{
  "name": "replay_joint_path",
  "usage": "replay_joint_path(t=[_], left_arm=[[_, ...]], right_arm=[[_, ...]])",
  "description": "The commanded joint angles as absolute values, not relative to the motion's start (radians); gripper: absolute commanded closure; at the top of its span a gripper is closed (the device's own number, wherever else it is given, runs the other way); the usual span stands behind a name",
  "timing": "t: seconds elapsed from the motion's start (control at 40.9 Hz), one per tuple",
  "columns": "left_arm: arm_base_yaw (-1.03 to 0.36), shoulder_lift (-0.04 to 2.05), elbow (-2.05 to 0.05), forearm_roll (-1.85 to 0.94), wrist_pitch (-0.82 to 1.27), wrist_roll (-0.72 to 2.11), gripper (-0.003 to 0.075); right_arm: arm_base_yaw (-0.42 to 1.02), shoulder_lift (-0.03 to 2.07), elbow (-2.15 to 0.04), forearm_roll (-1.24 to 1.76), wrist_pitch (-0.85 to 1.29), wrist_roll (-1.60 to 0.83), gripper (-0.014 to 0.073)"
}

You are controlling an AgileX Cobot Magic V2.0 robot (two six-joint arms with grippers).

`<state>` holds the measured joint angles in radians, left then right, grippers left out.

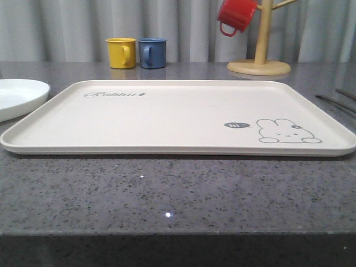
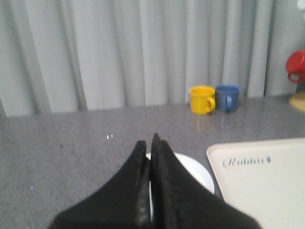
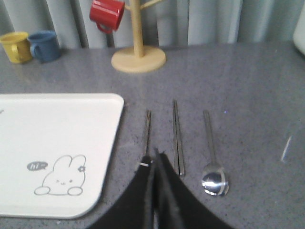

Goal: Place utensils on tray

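The cream tray point(image 1: 178, 119) with the rabbit drawing lies bare in the middle of the table; it also shows as the tray point(image 3: 57, 138) and the tray point(image 2: 267, 181). Right of it, side by side on the grey table, lie a fork point(image 3: 147, 126), a pair of flat sticks point(image 3: 177, 133) and a spoon point(image 3: 213, 162); thin utensils point(image 1: 335, 103) show at the front view's right edge. My right gripper point(image 3: 153, 155) is shut and covers the fork's near end. My left gripper point(image 2: 148, 140) is shut over the white plate point(image 2: 198, 172), which sits left of the tray as the plate point(image 1: 19, 95).
A yellow mug point(image 1: 121, 53) and a blue mug point(image 1: 152, 53) stand behind the tray. At the back right, a wooden mug stand point(image 1: 259, 61) carries a red mug point(image 1: 236, 15). Grey curtains close off the back. The table's front edge runs near the camera.
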<state>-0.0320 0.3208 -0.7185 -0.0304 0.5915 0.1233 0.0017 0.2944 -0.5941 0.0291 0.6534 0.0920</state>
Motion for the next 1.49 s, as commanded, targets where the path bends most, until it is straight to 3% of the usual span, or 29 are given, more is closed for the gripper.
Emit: replay_joint_path(t=[0.0, 0.464, 0.538, 0.611, 0.684, 0.758, 0.831, 0.904, 1.075, 1.466], left_arm=[[-0.031, 0.392, -0.743, -0.041, 0.586, 0.122, 0.0738], [-0.031, 0.498, -0.693, -0.049, 0.646, 0.122, 0.0738], [-0.031, 0.498, -0.693, -0.049, 0.643, 0.122, 0.0736], [-0.031, 0.498, -0.693, -0.049, 0.639, 0.122, 0.0707], [-0.031, 0.498, -0.693, -0.049, 0.623, 0.122, 0.0573], [-0.031, 0.498, -0.693, -0.049, 0.603, 0.122, 0.0394], [-0.031, 0.498, -0.693, -0.049, 0.601, 0.122, 0.0272], [-0.031, 0.502, -0.693, -0.049, 0.601, 0.122, 0.0231], [-0.031, 0.580, -0.734, 0.000, 0.658, 0.122, 0.0235], [-0.013, 0.983, -0.948, 0.082, 0.788, 0.119, 0.0235]], right_arm=[[-0.003, 0.371, -0.626, 0.026, 0.633, 0.085, 0.0715], [-0.003, 0.480, -0.626, 0.025, 0.665, 0.085, 0.0697], [-0.003, 0.480, -0.626, 0.025, 0.665, 0.085, 0.0610], [-0.003, 0.480, -0.626, 0.024, 0.665, 0.085, 0.0470], [-0.003, 0.480, -0.626, 0.024, 0.664, 0.085, 0.0294], [-0.003, 0.480, -0.626, 0.024, 0.665, 0.085, 0.0209], [-0.003, 0.480, -0.626, 0.024, 0.665, 0.085, 0.0201], [-0.003, 0.480, -0.626, 0.024, 0.665, 0.085, 0.0201], [-0.003, 0.480, -0.626, 0.024, 0.665, 0.085, 0.0201], [-0.003, 0.480, -0.626, 0.024, 0.665, 0.085, 0.0201]])
